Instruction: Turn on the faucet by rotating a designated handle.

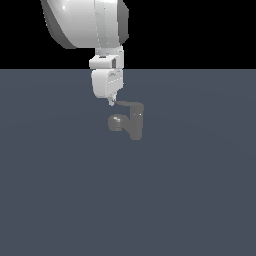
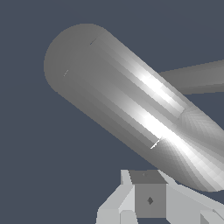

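The faucet (image 1: 136,124) is a small dark grey tap standing upright on the floor, with a short rounded spout stub (image 1: 116,122) pointing to the exterior view's left. The handle (image 1: 127,104) is a thin lever sticking out from the body's top, also to the exterior view's left. My gripper (image 1: 112,102) hangs straight down with its tip at the handle's free end, touching it or nearly so. Its fingers look closed together and hold nothing. In the wrist view a large rounded part of the faucet (image 2: 122,100) fills the picture, a thinner grey bar (image 2: 197,76) lies behind it, and the gripper (image 2: 146,192) shows at the edge.
A flat blue-grey floor (image 1: 60,200) surrounds the faucet. The white arm (image 1: 85,20) comes down from above, behind the faucet. No other objects show.
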